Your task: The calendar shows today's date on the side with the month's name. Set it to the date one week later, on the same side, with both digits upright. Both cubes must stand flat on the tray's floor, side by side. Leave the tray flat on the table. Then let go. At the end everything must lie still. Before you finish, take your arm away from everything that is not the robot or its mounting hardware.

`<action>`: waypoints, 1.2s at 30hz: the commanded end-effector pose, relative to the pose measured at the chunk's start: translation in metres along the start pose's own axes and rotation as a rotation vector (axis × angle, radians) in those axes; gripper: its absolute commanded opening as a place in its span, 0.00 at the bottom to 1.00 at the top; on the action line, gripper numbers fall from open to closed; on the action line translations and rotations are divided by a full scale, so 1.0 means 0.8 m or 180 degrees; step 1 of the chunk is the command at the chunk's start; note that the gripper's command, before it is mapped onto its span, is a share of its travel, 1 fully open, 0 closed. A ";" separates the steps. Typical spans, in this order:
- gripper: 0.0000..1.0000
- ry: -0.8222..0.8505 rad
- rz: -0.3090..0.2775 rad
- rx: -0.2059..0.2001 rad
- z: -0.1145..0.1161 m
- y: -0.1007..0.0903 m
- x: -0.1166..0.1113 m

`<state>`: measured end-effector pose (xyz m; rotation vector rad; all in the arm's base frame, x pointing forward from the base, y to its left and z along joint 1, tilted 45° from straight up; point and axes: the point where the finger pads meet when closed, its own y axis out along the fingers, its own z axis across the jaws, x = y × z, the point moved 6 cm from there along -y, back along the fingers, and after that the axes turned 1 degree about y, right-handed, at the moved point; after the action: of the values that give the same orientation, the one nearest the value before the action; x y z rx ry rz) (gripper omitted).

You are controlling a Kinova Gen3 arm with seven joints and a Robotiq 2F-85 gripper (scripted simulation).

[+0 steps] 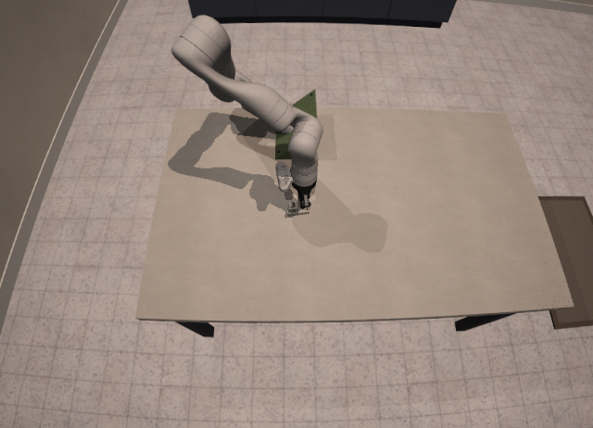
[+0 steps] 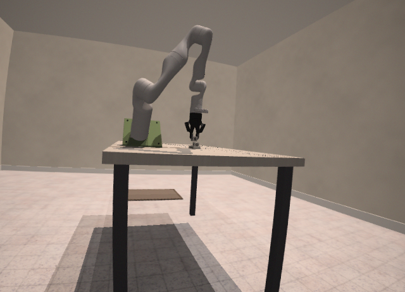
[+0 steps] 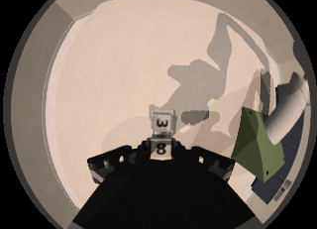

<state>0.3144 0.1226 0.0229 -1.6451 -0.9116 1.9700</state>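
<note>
In the top view, the tray (image 1: 297, 213) lies left of centre on the counter (image 1: 407, 198) (image 2: 196, 158), well apart from its edges, with open surface to the right and below, its long axis running roughly left to right. The pincer (image 1: 305, 204) (image 2: 195, 137) (image 3: 160, 143), directed downward, pinches the cube marked 8 (image 2: 195, 139) (image 3: 160, 149) beside the cube marked 3 (image 1: 292, 206) (image 3: 162, 122), which stands in the tray. The wrist view shows the 8, obscured from above, whereas the exterior view shows the pinched cube's height.
</note>
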 end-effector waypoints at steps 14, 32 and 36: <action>0.26 0.0015 0.0001 -0.0011 -0.001 0.002 0.000; 0.26 0.0077 0.0004 -0.0008 0.002 0.002 -0.001; 0.26 0.0088 0.0002 -0.0011 0.001 0.002 -0.001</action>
<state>0.3136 0.1202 0.0232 -1.6605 -0.9028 1.9549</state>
